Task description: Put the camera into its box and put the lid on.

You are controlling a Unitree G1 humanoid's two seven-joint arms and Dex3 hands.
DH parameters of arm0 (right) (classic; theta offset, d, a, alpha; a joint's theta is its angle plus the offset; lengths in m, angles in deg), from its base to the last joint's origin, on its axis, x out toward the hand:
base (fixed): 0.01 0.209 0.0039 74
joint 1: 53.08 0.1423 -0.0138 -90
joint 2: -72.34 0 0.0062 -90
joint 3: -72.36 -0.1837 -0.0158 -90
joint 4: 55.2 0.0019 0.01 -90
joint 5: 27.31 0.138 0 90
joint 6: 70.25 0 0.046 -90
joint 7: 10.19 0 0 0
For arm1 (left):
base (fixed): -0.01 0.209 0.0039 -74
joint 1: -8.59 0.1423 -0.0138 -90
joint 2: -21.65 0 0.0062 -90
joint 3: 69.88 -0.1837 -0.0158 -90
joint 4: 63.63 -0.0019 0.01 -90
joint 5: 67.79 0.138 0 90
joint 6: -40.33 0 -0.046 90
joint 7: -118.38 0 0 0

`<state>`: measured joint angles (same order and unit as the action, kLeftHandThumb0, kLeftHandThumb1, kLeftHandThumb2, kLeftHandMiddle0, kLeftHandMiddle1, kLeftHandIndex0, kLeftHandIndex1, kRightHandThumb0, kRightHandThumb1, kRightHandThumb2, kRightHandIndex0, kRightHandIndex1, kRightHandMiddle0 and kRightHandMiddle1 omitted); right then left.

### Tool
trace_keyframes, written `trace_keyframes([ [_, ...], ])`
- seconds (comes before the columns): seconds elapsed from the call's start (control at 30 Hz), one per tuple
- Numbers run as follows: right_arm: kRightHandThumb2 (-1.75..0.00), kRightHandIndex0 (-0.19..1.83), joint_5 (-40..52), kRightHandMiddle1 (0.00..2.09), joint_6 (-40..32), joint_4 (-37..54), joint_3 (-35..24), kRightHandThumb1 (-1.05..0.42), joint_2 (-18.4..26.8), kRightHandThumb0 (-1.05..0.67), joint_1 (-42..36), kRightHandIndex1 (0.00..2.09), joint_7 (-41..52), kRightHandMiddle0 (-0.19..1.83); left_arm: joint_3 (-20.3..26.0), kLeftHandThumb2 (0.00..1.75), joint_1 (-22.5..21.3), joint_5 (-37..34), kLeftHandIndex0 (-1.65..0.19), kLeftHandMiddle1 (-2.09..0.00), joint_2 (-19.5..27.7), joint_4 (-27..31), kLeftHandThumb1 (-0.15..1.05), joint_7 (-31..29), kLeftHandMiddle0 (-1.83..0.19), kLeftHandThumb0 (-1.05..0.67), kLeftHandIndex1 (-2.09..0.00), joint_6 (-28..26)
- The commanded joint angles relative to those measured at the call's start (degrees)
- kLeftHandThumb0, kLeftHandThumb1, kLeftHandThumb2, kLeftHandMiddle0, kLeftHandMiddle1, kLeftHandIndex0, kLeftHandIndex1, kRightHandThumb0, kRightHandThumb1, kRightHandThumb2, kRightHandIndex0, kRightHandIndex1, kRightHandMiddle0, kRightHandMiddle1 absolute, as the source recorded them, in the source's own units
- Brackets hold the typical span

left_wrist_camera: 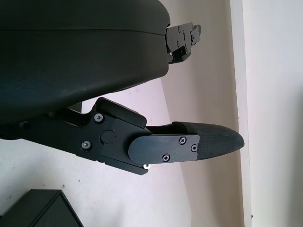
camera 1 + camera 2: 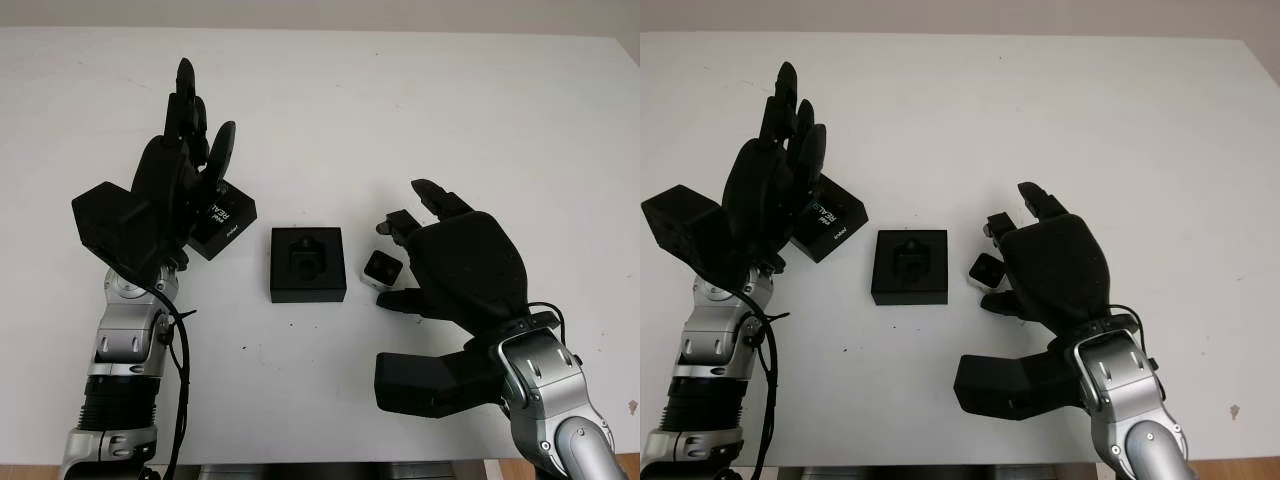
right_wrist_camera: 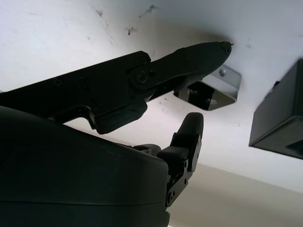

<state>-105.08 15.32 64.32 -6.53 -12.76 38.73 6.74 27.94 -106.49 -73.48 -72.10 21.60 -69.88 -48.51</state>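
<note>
The open black box with its dark moulded insert sits mid-table. Just right of it lies the small white-and-black camera, also visible in the right wrist view. My right hand is open around the camera, with its thumb on the near side and two fingers on the far side; no grasp is visible. The black lid with white lettering lies left of the box. My left hand is open and raised above the lid's left part, holding nothing.
The white table stretches wide behind and to the right of the objects. Its far edge meets a pale wall, and its front edge runs just below both forearms.
</note>
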Motion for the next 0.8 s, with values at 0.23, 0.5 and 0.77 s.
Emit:
trace_keyframes([
  [0.23, -0.06, 0.27, 0.26, 0.66, -0.48, 2.56, 1.29, -1.05, -0.88, -0.76, -2.12, 0.04, 3.89, 0.32, -0.11, 0.46, -0.29, 0.27, 0.19, 0.00, 0.17, 0.86, 1.05, 0.10, 0.19, -0.80, 0.00, 0.51],
  [0.5, -0.10, 0.30, -0.29, 0.65, -0.65, -0.28, 1.41, -1.05, -1.05, -0.73, -2.37, 0.06, 1.03, 0.37, -0.22, 0.48, -0.01, 0.87, 0.19, 0.00, 0.27, 0.80, 1.05, 0.21, 0.19, -0.79, 0.00, 0.63],
  [0.77, -0.10, 0.40, -1.57, 1.13, -1.74, -6.58, 1.87, -1.05, -0.95, -0.63, -1.87, 0.07, -8.97, 0.26, -0.34, 0.49, 0.33, 2.13, 0.19, 0.00, 0.58, 1.21, 1.05, 0.39, 0.19, -0.78, 0.00, 0.43],
])
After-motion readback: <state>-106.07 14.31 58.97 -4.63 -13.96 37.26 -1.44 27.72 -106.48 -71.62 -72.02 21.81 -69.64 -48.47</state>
